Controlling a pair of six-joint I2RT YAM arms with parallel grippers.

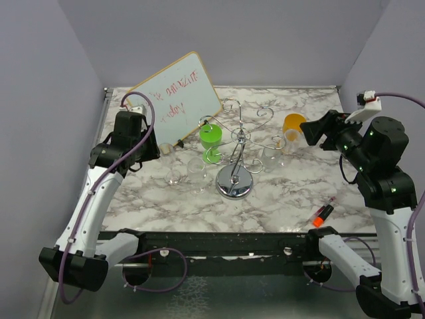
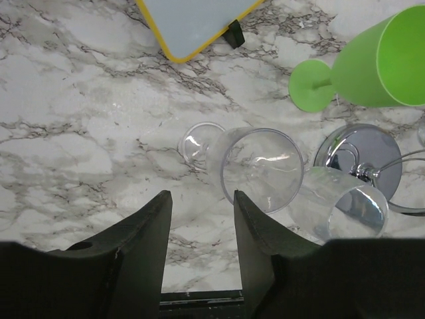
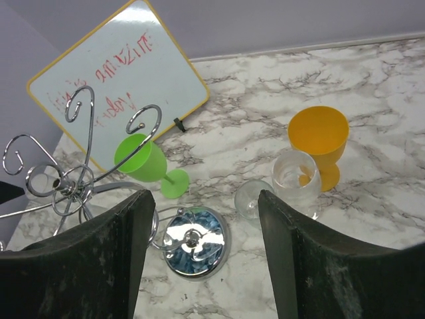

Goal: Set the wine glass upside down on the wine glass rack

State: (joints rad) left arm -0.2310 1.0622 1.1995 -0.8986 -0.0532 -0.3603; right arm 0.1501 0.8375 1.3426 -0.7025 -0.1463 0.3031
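At the far left we see a yellow-framed whiteboard (image 1: 176,100) propped up on the marbled surface (image 1: 292,199). In front of it the left gripper (image 2: 201,199) hangs over the surface with its jaws spread apart and nothing between them. Below it, just off its right finger, a clear wine glass (image 2: 259,166) stands upright. A second clear glass (image 2: 342,209) stands close against it on the right; we cannot tell whether the two touch.

Next comes a green wine glass (image 2: 372,63), also upright, with its foot on the surface near the rack. The wine glass rack (image 1: 234,181) stands upright about mid-surface on its round mirrored base, its curled wire arms spreading from the central post. Every glass we can see is down on the surface.

To the right of the rack a third clear glass (image 3: 295,178) stands upright just in front of an upright orange wine glass (image 3: 319,143). The right gripper (image 3: 204,199) hovers at the right side with its jaws spread wide, holding nothing. A red marker (image 1: 323,214) lies near the front edge.
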